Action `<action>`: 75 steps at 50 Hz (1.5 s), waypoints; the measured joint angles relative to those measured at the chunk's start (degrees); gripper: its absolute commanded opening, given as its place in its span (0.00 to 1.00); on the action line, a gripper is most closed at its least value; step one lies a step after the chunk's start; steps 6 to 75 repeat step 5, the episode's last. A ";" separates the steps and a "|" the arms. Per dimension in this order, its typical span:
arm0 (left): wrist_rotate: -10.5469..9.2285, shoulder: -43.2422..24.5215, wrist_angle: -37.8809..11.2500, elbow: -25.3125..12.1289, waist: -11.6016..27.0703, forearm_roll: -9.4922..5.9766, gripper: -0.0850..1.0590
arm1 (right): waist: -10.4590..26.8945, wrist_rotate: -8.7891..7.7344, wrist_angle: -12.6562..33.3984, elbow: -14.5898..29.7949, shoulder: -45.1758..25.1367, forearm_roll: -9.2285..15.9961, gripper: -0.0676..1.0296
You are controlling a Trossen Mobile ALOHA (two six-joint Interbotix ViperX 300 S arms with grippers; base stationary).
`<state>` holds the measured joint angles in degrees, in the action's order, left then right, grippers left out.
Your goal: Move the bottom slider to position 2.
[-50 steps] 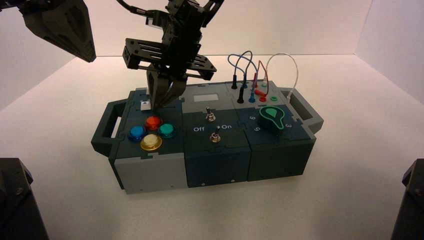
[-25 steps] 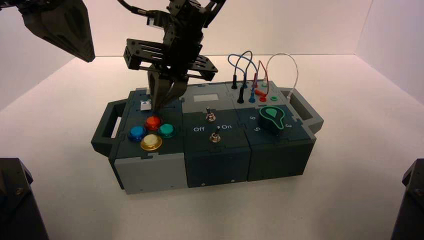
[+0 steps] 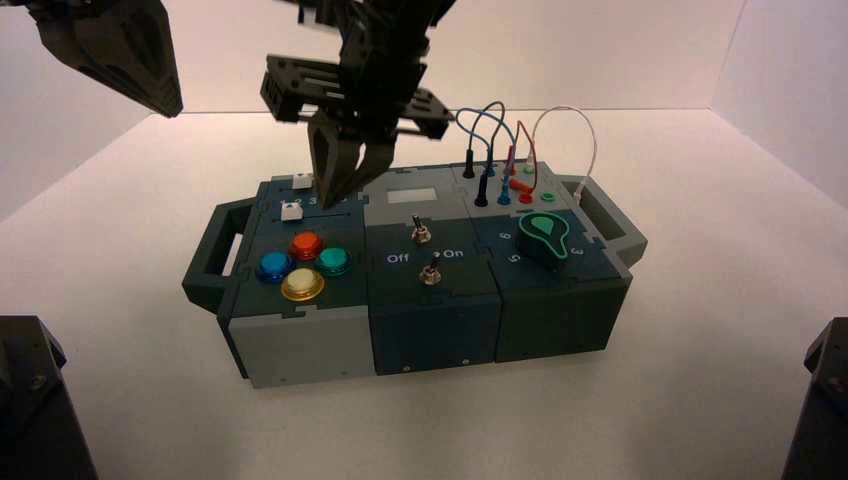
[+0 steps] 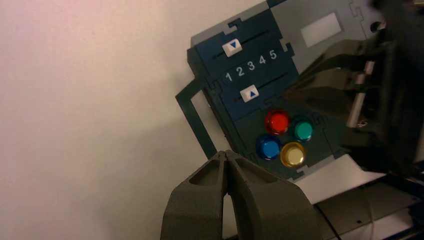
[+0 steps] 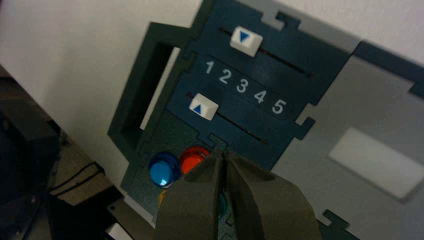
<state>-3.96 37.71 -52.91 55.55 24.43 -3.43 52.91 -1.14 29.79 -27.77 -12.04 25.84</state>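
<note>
Hovering above box (image 3: 366,282), right claw (image 3: 328,206) pressed together, touching nothing.

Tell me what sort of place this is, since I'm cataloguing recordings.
Probably a robotics test bench: a box of coloured buttons and sliders, patch wires on it, and robot arms above a plain pale surface.

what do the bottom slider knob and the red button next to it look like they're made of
The bottom slider knob looks like matte white plastic: opaque, evenly coloured, crisp-edged. The red button seems to be glossy, perhaps translucent plastic, judging by its bright cap and see-through-looking rim.
</note>
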 measured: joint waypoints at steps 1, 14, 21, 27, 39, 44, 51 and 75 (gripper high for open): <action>0.00 0.09 0.09 0.00 0.09 0.09 0.05 | 0.00 0.00 0.09 0.00 0.09 -0.18 0.04; 0.00 -0.09 0.53 0.00 0.09 0.62 0.05 | 0.00 0.00 0.35 0.00 0.26 -0.97 0.04; 0.00 -0.09 0.53 0.00 0.09 0.62 0.05 | 0.00 0.00 0.35 0.00 0.26 -0.97 0.04; 0.00 -0.09 0.53 0.00 0.09 0.62 0.05 | 0.00 0.00 0.35 0.00 0.26 -0.97 0.04; 0.00 -0.09 0.53 0.00 0.09 0.62 0.05 | 0.00 0.00 0.35 0.00 0.26 -0.97 0.04; 0.00 -0.09 0.53 0.00 0.09 0.62 0.05 | 0.00 0.00 0.35 0.00 0.26 -0.97 0.04; 0.00 -0.09 0.53 0.00 0.09 0.62 0.05 | 0.00 0.00 0.35 0.00 0.26 -0.97 0.04; 0.00 -0.09 0.53 0.00 0.09 0.62 0.05 | 0.00 0.00 0.35 0.00 0.26 -0.97 0.04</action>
